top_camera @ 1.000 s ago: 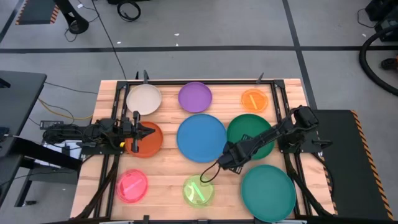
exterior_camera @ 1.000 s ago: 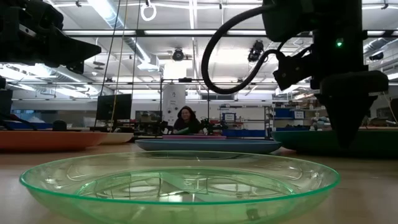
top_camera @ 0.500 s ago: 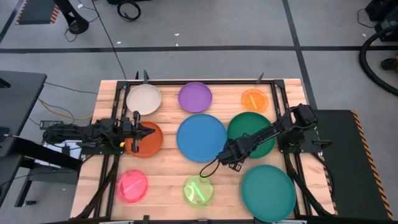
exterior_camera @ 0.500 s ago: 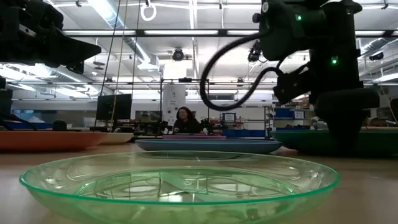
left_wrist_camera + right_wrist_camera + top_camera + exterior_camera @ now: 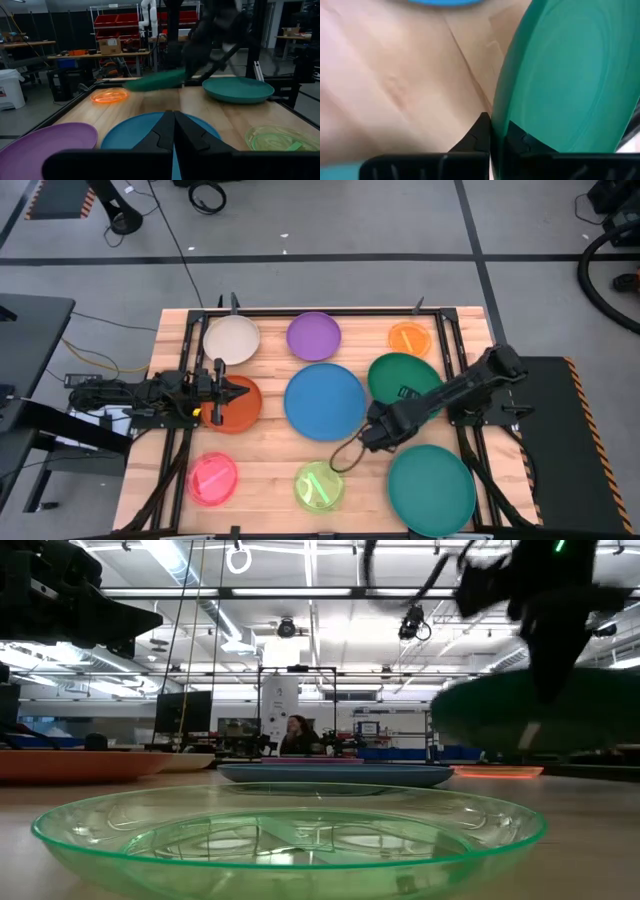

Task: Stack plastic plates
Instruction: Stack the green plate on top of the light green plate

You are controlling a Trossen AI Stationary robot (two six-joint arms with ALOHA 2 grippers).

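My right gripper (image 5: 377,430) is shut on the dark green plate (image 5: 400,375), which hangs above the table right of centre; the low view shows the plate (image 5: 530,710) in the air. The large blue plate (image 5: 324,401) lies at the centre and the teal plate (image 5: 431,490) at the near right. Cream (image 5: 232,339), purple (image 5: 314,336) and small orange (image 5: 409,340) plates lie along the far edge. Pink (image 5: 213,478) and lime (image 5: 319,486) plates lie near the front. My left gripper (image 5: 240,392) is shut, hovering over the rust-orange plate (image 5: 232,406). My right gripper pinches the dark green plate's rim (image 5: 498,125) between its two fingers, one on the upper face and one underneath, at the plate's near-left edge. The fingers come from above, slanting down. The plate is lifted clear of the table and reaches out from the fingers, roughly level.
A black frame (image 5: 440,330) borders the wooden table. Bare wood shows between the blue, lime and teal plates (image 5: 375,470). A person (image 5: 298,732) sits in the room far beyond the table.
My right gripper has taken hold of the dark green plate at its near-left rim and gone up. The whole plate has left the table and now hangs clear, shifted slightly toward the far edge. My left arm has kept still.
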